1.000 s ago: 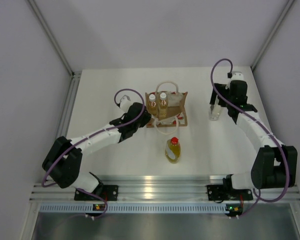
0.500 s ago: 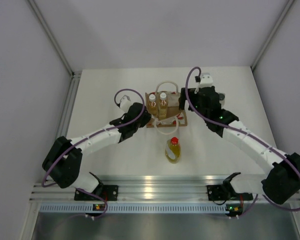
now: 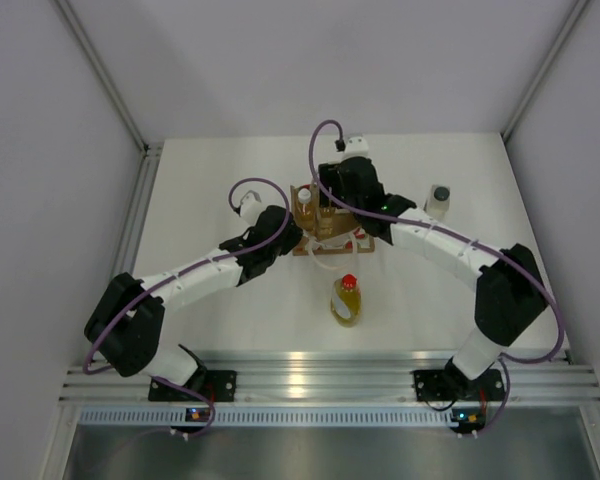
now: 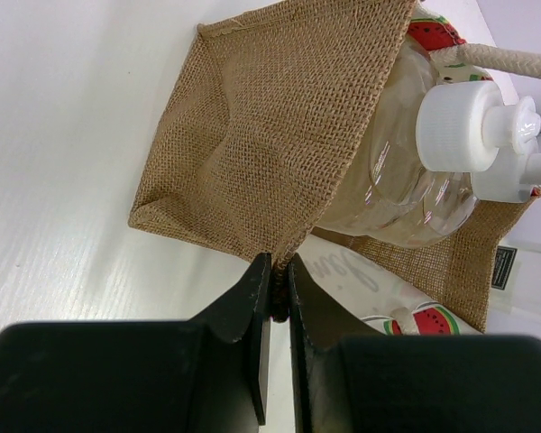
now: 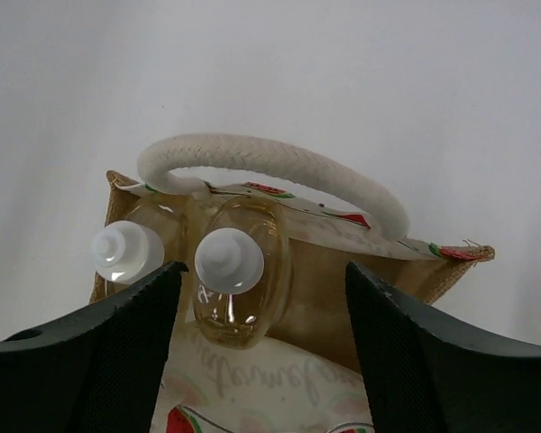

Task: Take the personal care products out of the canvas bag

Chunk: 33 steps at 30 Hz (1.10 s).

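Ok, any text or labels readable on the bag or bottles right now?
Grey cursive script on the front panel of the canvas bag: partly hidden, not readable.
Print on the small dark label at the left wrist view's right edge: too small to read.
On the white-capped bottles: no text shows.

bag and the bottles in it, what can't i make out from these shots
- Right wrist view: the front of the bag hides the lower parts of both bottles. Its lettering is blurred and cut off by the bottom edge.
- Top view: the right arm covers most of the bag's mouth and the bottles.
- Left wrist view: the second bottle is cut off by the right edge.
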### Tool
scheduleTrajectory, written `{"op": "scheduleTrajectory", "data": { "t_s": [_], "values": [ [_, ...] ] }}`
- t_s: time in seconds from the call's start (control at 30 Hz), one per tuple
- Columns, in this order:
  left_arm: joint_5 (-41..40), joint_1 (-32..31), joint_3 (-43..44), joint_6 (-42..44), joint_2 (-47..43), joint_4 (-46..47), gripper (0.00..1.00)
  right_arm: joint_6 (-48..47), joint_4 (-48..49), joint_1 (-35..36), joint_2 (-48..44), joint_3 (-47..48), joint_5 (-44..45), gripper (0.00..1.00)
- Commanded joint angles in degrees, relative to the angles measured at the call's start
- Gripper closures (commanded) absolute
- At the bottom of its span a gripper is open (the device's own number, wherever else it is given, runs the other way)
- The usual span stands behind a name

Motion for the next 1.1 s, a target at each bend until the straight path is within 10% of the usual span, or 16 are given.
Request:
{"op": "scheduleTrajectory", "data": {
  "t_s": [0.0, 0.77, 1.07],
  "values": [
    [1.26, -0.82, -0.46, 1.68, 0.61, -6.64, 1.0, 0.1, 1.12, 0.75, 3.12, 5.21, 1.72, 0.32],
    [1.35, -0.82, -0.11, 2.03, 1.22, -6.64, 1.0, 5.19, -5.65, 2.07, 15.88, 8.03, 3.57, 0.41],
    [1.17, -0.82, -0.38, 1.95, 0.96, -6.55, 1.0, 5.02, -5.56, 2.07, 14.57, 8.55, 3.65, 0.75]
  ]
}}
